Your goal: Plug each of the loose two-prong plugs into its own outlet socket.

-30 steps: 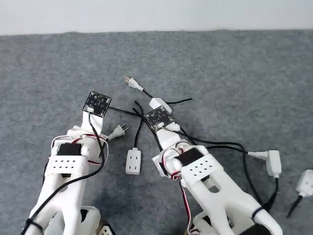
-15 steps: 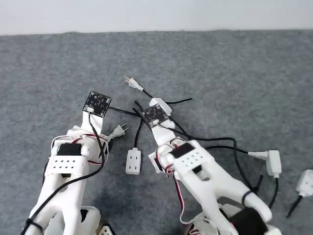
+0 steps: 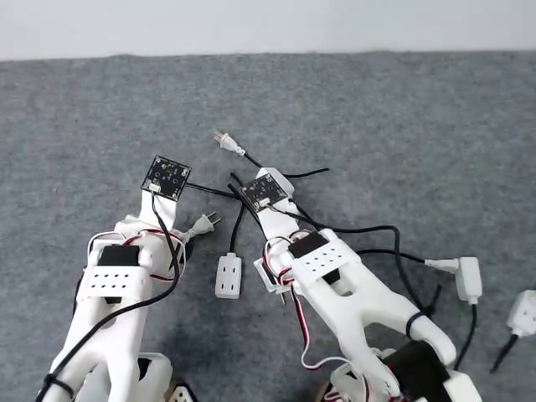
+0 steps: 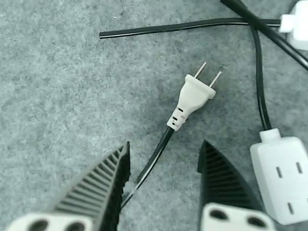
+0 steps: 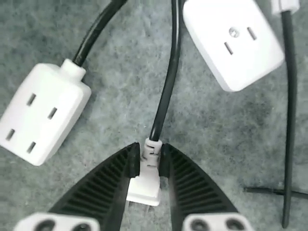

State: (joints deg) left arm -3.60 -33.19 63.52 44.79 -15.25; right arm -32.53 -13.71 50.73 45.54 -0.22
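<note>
Pinch: my right gripper (image 5: 148, 153) has its fingers closed on the cord end of a white plug, the held plug (image 5: 142, 187).
Held axis: it lies along the fingers, broad end back toward the wrist, with its black cord (image 5: 166, 86) running straight out past the tips. I can't see the prongs, so I judge they face inward, away from every socket.
Spread: my left gripper (image 4: 165, 146) stands wide apart with nothing gripped.
Loose plug (image 4: 192, 98): flat on the grey carpet (image 4: 57, 86) just beyond the left fingertips. Its long axis is nearly in line with the fingers, prongs pointing away, its own cord trailing back between them.
Nearer arm: the left for this one, I'd say; the fingers straddle the cord, not the plug body.
Oblong socket block (image 3: 229, 276): on the carpet between my two arms, slots up, just beside the loose plug and off to one side of the held plug.
Square socket block (image 5: 231, 43): farther out than the oblong one, across the held plug's cord from it, face up.
Far plug (image 3: 224, 141): well beyond both grippers, lying free on the carpet.
What the move turns on: I reckon the held plug must be turned so its prongs meet a face-up socket. A straight push from here would lead with the cord.
</note>
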